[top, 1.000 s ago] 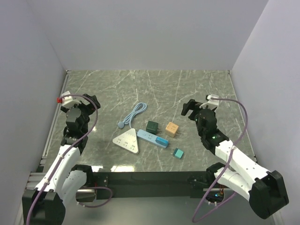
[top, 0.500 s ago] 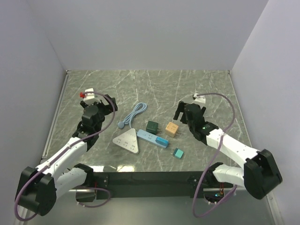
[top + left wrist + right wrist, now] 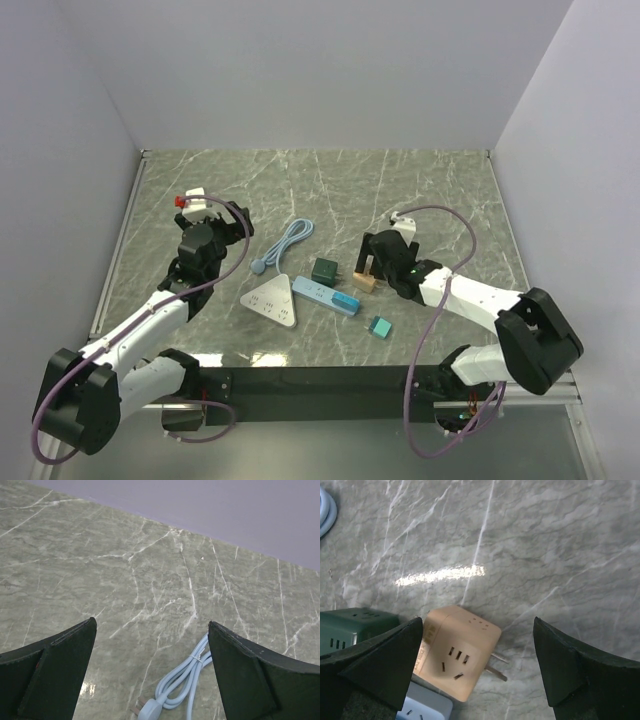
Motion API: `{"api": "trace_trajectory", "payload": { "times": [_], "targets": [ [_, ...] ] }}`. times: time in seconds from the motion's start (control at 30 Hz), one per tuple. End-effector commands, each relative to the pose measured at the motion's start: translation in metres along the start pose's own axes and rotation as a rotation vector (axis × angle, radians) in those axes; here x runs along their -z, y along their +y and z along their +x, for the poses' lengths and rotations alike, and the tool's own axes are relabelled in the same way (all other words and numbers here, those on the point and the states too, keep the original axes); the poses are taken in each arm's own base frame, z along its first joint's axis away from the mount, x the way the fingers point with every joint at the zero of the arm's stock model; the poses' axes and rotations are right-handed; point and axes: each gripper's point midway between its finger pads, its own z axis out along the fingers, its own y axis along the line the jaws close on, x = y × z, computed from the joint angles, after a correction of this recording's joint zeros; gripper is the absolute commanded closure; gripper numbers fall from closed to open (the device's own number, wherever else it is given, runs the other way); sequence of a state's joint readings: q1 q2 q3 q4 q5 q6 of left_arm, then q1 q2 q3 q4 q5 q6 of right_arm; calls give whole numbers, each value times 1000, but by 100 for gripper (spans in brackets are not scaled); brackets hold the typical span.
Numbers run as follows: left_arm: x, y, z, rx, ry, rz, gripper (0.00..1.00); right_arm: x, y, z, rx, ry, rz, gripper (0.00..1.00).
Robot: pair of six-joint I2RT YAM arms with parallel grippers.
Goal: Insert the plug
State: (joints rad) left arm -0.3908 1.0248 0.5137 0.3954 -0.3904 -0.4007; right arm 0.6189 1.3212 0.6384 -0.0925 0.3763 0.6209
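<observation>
The left pincer (image 3: 151, 622) hangs over the tabletop (image 3: 400, 190) with its fingers wide apart, holding nothing. A blue cable (image 3: 285, 243) lies just ahead of it. Next come a white strip (image 3: 272, 300), a blue strip (image 3: 328, 294) and a green cube (image 3: 324, 269). The orange plug (image 3: 457, 652) lies beside the green cube, under the right pincer (image 3: 477, 622), whose fingers are spread either side of it. A teal cube (image 3: 379, 326) lies nearby.

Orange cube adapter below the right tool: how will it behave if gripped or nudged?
The orange cube adapter looks boxy, flat-faced: probably rigid, won't roll, likely slides on the glossy table. Its prongs stick out one side; a push there may pivot it.
</observation>
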Motion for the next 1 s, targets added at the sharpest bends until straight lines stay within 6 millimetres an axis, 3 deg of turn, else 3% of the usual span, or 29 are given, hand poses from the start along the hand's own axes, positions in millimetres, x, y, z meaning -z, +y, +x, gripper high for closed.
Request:
{"api": "trace_trajectory", "payload": {
  "times": [0.0, 0.2, 0.43, 0.53, 0.63, 0.67, 0.77, 0.97],
  "targets": [
    [-1, -12, -30, 16, -86, 31, 1, 2, 23, -15, -45, -29, -35, 4],
    [-2, -15, -28, 9, -82, 39, 1, -6, 26, -3, -50, -8, -14, 4],
    [1, -23, -27, -5, -88, 69, 1, -14, 22, 10, -38, 28, 16, 12],
    [3, -26, -27, -10, -91, 78, 1, -15, 21, 12, -37, 33, 18, 30],
    [8, -37, -25, -18, -91, 126, 1, -11, 22, 7, -32, 23, 14, 57],
    [10, -42, -26, -28, -104, 154, 1, -8, 27, -2, -39, 8, 3, 75],
    [21, -66, -24, -61, -115, 252, 1, -1, 37, -22, -41, -27, -24, 98],
    [49, -111, -18, -109, -138, 449, 1, 30, 68, -81, -104, -144, -156, 100]
  ]
}}
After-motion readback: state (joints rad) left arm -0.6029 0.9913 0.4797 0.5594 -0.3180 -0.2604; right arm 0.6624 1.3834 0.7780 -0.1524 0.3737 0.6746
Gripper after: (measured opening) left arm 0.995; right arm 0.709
